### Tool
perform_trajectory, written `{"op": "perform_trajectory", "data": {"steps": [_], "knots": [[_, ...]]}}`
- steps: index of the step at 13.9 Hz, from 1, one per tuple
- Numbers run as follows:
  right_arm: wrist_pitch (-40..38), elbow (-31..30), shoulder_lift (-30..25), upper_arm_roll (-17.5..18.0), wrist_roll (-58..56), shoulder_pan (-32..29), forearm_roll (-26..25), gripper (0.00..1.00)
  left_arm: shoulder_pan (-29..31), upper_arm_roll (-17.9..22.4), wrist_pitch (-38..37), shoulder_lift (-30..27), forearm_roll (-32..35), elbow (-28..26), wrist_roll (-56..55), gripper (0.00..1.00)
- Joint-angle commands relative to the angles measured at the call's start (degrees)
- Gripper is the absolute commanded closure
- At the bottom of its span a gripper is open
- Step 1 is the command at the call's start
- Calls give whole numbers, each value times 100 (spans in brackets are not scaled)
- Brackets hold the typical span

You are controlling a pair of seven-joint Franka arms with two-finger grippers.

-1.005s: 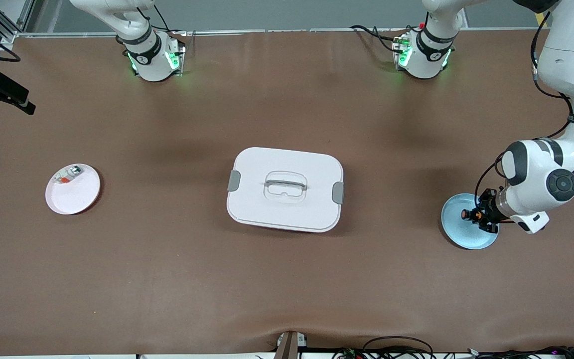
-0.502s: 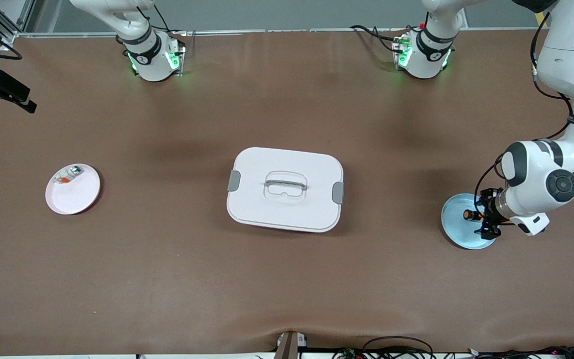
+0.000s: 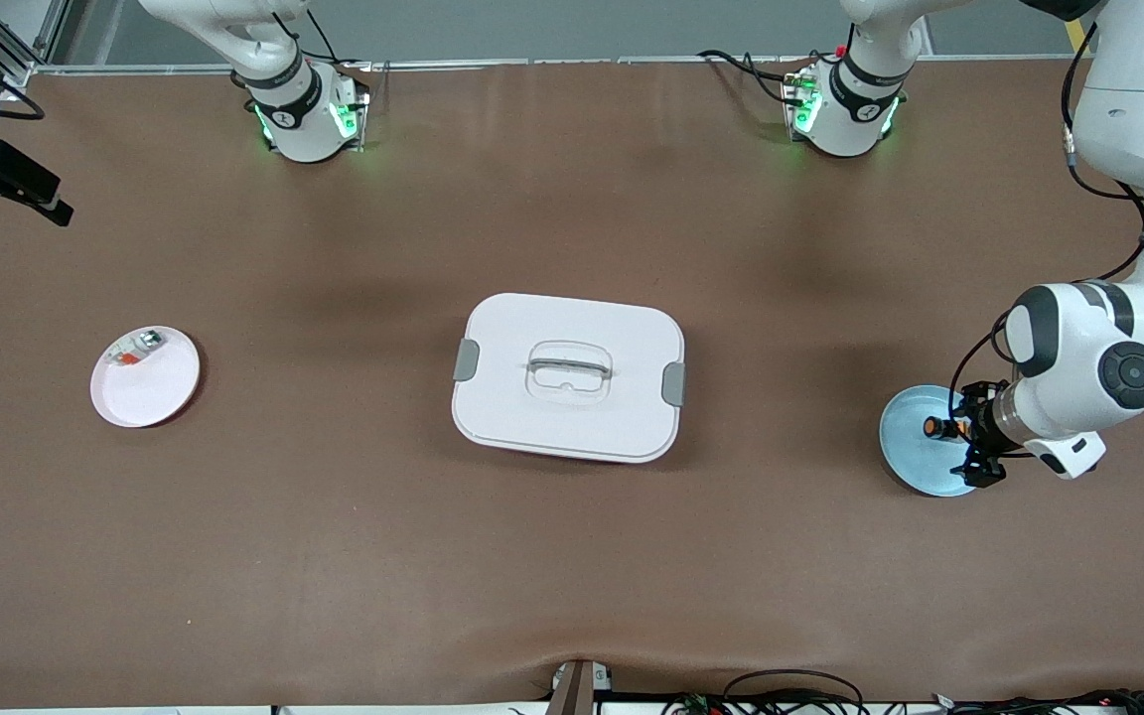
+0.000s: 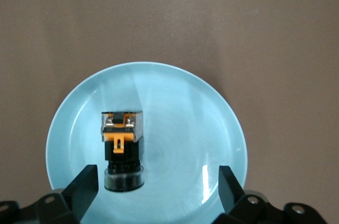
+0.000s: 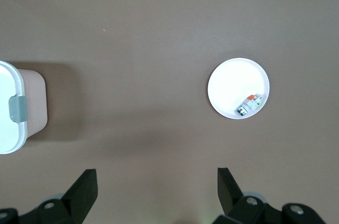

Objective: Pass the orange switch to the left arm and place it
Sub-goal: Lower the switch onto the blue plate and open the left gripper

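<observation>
- Left pincer (image 3: 976,437) low over the blue plate (image 3: 915,459), at the left arm's end of the worktop (image 3: 572,556); fingers (image 4: 85,181) wide apart, holding nothing.
- Orange switch (image 3: 937,427) lies on its side on the blue plate, resting betw. the spread fingers, not clamped. Left wrist view: black body, orange tab, round cap end toward the cam (image 4: 122,150).
- Box (image 3: 568,376) mid-worktop, lid on, grey clips at both short ends, clear handle recess in the lid. Well apart from both plates.
- White plate (image 3: 145,376) near the right arm's end, about level w/ the box; small silver-and-clear part w/ red-orange bit (image 3: 135,349) at its rim on the bases' side.
- Right pincer (image 5: 156,181): seen at the left edge in front view; right wrist view looks down from high over bare worktop betw. box and white plate. Fingers (image 5: 85,184) spread apart, empty. Arm waits.
- Arm bases along the edge farthest from the front cam, green lights on.
</observation>
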Motion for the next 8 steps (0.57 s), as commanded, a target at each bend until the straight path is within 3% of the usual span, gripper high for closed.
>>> {"op": "perform_trajectory", "data": {"steps": [1, 8], "knots": [[80, -179, -156, -33, 41, 43, 93, 0, -135, 19, -179, -320, 63, -63, 221, 0], [80, -162, -156, -33, 41, 78, 85, 0, -302, 54, -196, -637, -701, -292, 4077, 0]]}}
